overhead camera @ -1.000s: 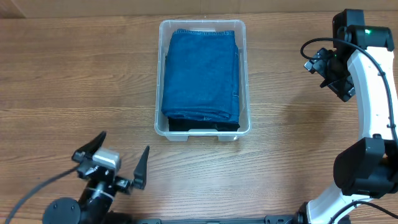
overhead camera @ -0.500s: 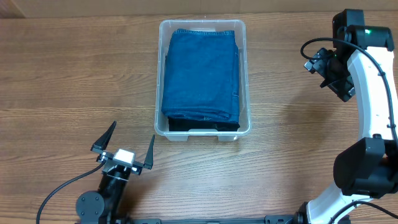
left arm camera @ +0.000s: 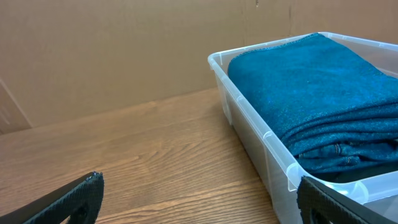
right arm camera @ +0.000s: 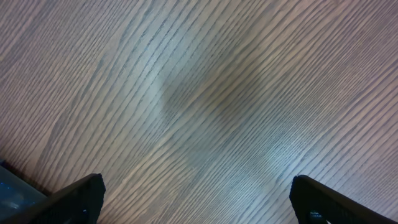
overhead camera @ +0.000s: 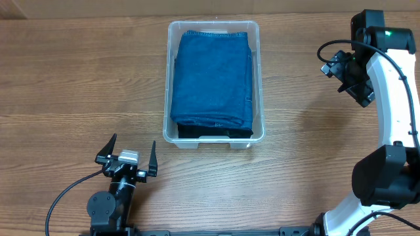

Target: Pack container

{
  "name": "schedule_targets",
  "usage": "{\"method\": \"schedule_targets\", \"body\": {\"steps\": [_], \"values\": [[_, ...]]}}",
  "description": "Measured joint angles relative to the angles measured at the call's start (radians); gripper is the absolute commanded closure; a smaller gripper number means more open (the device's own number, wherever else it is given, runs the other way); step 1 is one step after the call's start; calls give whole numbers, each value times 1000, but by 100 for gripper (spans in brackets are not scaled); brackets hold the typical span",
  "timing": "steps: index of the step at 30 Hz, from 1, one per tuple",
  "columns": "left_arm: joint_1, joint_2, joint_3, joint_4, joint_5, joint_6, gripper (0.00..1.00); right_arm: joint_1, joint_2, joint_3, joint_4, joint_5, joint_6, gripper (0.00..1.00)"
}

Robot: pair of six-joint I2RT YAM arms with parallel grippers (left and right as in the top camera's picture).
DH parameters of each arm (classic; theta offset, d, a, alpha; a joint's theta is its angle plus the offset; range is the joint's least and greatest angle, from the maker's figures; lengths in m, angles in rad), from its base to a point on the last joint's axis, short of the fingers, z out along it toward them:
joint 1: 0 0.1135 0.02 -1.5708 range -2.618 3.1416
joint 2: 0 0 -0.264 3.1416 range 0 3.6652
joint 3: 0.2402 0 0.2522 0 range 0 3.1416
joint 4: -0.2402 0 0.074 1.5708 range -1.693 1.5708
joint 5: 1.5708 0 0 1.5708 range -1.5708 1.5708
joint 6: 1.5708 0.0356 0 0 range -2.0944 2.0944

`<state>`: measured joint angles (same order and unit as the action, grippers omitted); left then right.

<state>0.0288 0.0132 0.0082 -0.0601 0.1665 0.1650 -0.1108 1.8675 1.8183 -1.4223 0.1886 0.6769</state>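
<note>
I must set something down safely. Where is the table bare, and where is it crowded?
Largest bare patch: table left of the container, beyond the left end effector. A narrower bare strip lies between the container and the right arm. Crowded: the container, filled by folded blue cloth. The left end effector stands close to its front-left corner.

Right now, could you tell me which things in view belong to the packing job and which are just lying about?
Job: container, folded blue cloth inside it, dark item beneath the cloth, left hand and right hand, both open and apart from it.
Just there: wooden table, brown wall behind it.
</note>
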Motion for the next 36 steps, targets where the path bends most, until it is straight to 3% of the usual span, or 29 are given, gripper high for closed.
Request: {"method": "schedule_targets", "body": {"steps": [14,26,31,33,34,36], "values": [[0,0,0,0,0,0,0,0,-45,-1,0,0,0,0],[0,0,0,0,-7,0,0,0,-734,-18,-39,38,0,0],[0,0,0,-1,-7,0,0,0,-995,-295,75,93,0,0],[0,0,0,0,-8,0,0,0,-1111,-506,236,84,-3,0],[0,0,0,0,-8,0,0,0,-1198,-670,396,47,-51,0],[0,0,0,0,-8,0,0,0,-1315,-871,555,-39,-136,0]]}}
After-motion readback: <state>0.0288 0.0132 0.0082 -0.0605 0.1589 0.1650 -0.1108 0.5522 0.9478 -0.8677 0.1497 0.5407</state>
